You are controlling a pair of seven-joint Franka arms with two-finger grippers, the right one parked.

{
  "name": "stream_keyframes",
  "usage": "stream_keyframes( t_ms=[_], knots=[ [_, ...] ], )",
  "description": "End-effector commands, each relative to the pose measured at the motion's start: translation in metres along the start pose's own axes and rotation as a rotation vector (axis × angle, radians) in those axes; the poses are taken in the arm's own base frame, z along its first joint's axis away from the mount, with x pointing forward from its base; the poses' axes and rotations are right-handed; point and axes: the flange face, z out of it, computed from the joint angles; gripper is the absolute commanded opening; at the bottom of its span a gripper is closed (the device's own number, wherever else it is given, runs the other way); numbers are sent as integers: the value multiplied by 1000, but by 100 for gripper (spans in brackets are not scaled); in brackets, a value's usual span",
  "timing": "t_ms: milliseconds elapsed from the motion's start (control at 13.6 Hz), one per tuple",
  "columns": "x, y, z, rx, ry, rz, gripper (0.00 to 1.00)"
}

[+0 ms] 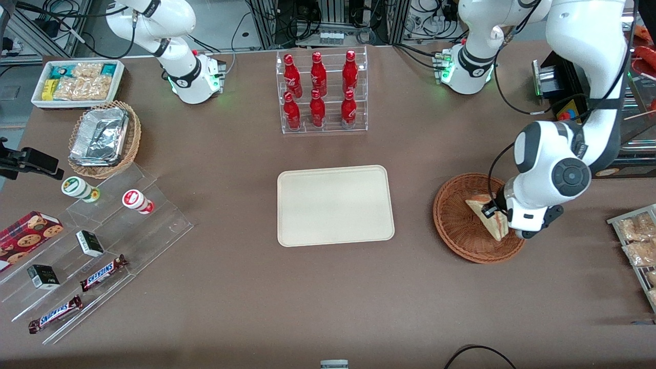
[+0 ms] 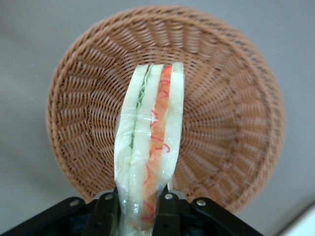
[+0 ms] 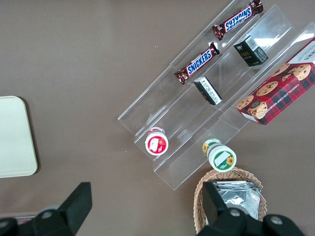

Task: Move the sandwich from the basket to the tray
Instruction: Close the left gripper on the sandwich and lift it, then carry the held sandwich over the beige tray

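I've got the gripper (image 2: 140,209) clamped on the sandwich (image 2: 150,147), fingers (image 2: 168,209) pinched tight against the bread on both flat faces at one end, the wrapped wedge sticking out over the basket (image 2: 236,123). In the front view the sandwich (image 1: 488,218) sits at the right of the frame, over the basket (image 1: 456,225), with the gripper (image 1: 496,211) right above it. I can't tell for sure whether it's clear of the weave yet.

The tray (image 1: 335,205) waits bare at centre frame, well apart from the basket. My plan: lift straight up first so the hanging point clears the wicker rim, then carry across toward the tray. The grip is near one end only, so I'd go slowly; that film wrap looks slippery and the wedge could swing or slide. Lower it flat before letting go.
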Motion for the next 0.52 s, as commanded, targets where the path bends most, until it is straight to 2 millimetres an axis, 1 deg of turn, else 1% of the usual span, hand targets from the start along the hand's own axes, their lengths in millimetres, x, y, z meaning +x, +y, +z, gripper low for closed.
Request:
stream_keyframes(
  t_ms=[0, 148, 295, 443],
  knots=[
    [-17, 24, -20, 7, 8, 62, 0],
    [-39, 49, -18, 14, 12, 134, 0],
    [-73, 87, -18, 17, 24, 212, 0],
    [-102, 124, -20, 10, 42, 282, 0]
  ],
)
